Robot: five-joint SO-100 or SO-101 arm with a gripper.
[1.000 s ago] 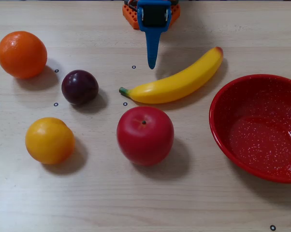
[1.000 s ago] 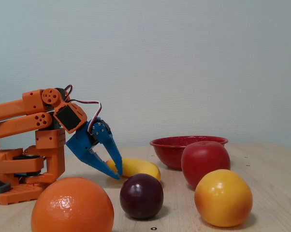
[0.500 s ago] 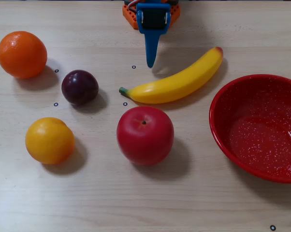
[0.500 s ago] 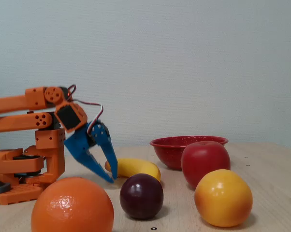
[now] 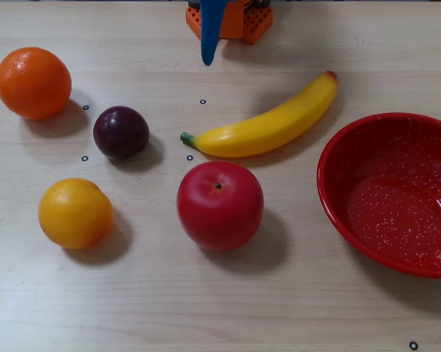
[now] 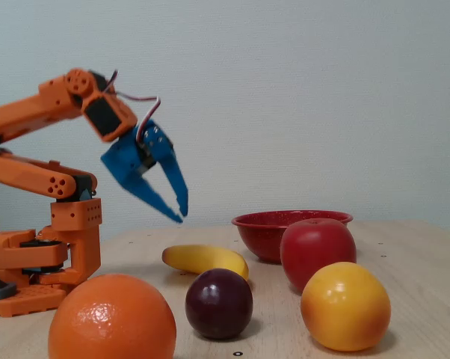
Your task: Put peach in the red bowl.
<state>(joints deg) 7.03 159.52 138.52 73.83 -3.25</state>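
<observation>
The peach is a smooth yellow-orange fruit at the lower left of the table in the top-down fixed view; in the side fixed view the peach sits at the front right. The red bowl, speckled white, holds nothing at the right edge; from the side the red bowl stands behind the apple. My blue gripper hangs at the top centre, far from the peach. In the side view the gripper is raised well above the table, tips together, holding nothing.
An orange lies at the top left, a dark plum below it, a banana in the middle and a red apple between peach and bowl. The orange arm base stands at the side view's left.
The arm has lifted: the gripper rose from just above the table beside the banana to well above it. In the top-down view it drew back toward the base and slightly left.
</observation>
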